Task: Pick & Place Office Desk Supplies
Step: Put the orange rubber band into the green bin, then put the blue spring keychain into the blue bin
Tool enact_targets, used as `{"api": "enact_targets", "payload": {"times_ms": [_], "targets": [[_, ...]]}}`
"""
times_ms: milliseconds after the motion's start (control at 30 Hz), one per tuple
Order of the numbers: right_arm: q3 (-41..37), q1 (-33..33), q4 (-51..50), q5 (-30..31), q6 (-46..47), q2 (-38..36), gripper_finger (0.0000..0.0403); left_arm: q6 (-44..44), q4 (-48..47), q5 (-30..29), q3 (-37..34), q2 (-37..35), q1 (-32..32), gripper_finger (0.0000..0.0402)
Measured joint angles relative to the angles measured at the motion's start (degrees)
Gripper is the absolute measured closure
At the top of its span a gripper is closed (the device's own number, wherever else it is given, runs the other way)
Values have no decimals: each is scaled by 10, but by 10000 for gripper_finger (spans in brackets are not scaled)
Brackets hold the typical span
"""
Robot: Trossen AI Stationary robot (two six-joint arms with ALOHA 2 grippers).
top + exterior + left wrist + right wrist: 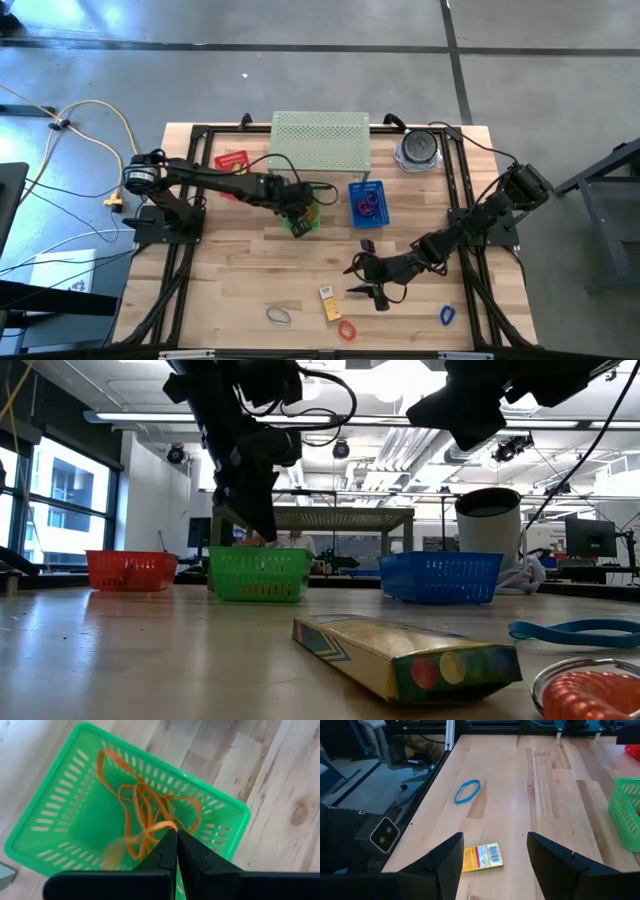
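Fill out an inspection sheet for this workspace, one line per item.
Surface: wooden table, bare between items.
Job's things: orange loops in green basket; yellow packet, grey loop, red loop, blue loop lie loose on the table.
Clutter: red basket, blue basket, perforated shelf.
End effectors: left end effector shut over green basket; right end effector open above the packet.
Cables: yellow cable on floor.
Surroundings: people seen in the background.

A yellow packet (410, 655) lies close up on the table (150, 660). Far back stand red (131, 570), green (259, 573) and blue (441, 576) baskets. A dark arm (240, 445) hangs maybe over the green one.
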Motion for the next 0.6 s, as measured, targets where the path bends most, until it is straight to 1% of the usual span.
{"api": "enact_targets", "payload": {"times_ms": [167,500,533,600], "targets": [[0,0,0,-17,1,0,195,0,-2,1,0,0,-12,389],[0,0,-1,-19,1,0,195,4,-1,-6,0,5,-14,332],[0,0,0,-19,1,0,195,1,-5,-4,0,3,-15,328],[0,0,-1,-19,1,0,195,-2,-14,20,0,-8,-16,325]]}}
